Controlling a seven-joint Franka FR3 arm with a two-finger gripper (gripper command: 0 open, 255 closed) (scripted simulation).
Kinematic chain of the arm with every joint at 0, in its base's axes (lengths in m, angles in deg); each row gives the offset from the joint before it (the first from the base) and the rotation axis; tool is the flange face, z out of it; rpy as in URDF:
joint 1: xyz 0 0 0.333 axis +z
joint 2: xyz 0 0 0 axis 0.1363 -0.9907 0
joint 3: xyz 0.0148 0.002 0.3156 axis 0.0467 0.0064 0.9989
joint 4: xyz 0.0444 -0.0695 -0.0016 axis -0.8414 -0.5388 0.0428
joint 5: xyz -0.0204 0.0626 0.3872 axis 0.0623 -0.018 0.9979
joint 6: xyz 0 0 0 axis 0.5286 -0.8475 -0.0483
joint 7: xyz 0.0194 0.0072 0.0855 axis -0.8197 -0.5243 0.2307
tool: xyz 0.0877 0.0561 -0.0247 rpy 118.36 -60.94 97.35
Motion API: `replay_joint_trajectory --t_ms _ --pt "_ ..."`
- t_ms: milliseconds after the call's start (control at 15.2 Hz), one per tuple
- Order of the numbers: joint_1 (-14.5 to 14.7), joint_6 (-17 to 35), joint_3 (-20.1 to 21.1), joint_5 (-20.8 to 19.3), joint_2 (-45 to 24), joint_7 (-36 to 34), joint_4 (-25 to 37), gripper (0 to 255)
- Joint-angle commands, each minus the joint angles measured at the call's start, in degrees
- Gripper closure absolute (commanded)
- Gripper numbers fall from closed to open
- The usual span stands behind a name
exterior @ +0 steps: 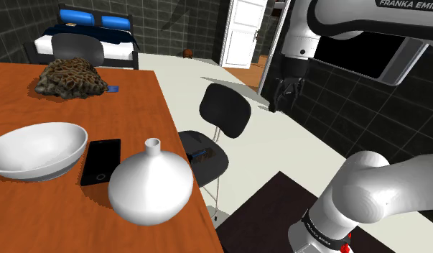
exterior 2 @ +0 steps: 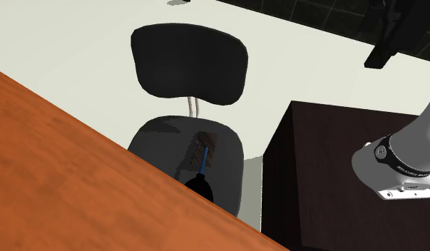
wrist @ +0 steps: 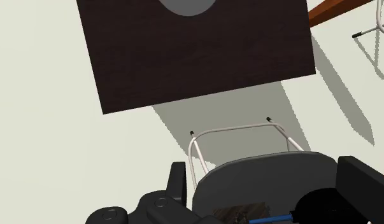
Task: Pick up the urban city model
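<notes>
Pickup has not begun: the tool point(exterior: 286, 95) hangs above the chair point(exterior: 225, 109), fingers point(wrist: 362, 188) apart, clasping nothing. The brown lumpy city model point(exterior: 67, 77) sits on the desk point(exterior: 157, 122), well apart from it; approach and grasp remain.

The black gripper point(exterior: 285, 95) hangs pointing down, fingers point(wrist: 178, 181) apart (clasping nothing); above it the white arm point(exterior: 351, 18) bends back and down toward its base.

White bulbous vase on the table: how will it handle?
The vase has a wide, smooth body, so a side pinch probably slips; its narrow neck looks the better hold. It stands near the table edge, so a push might send it off.
</notes>
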Motion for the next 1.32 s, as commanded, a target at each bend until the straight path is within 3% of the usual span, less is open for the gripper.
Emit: replay_joint_trajectory --t_ms 0,660,1254 --pt "0.0 0.0 0.0 0.0 0.0 0.0 0.0 0" --pt "0.5 22.0 1.0 0.5 -13.5 -1.1 -6.7 0" --pt "0.8 40.3 1.8 0.5 -31.8 -2.1 -5.2 0"
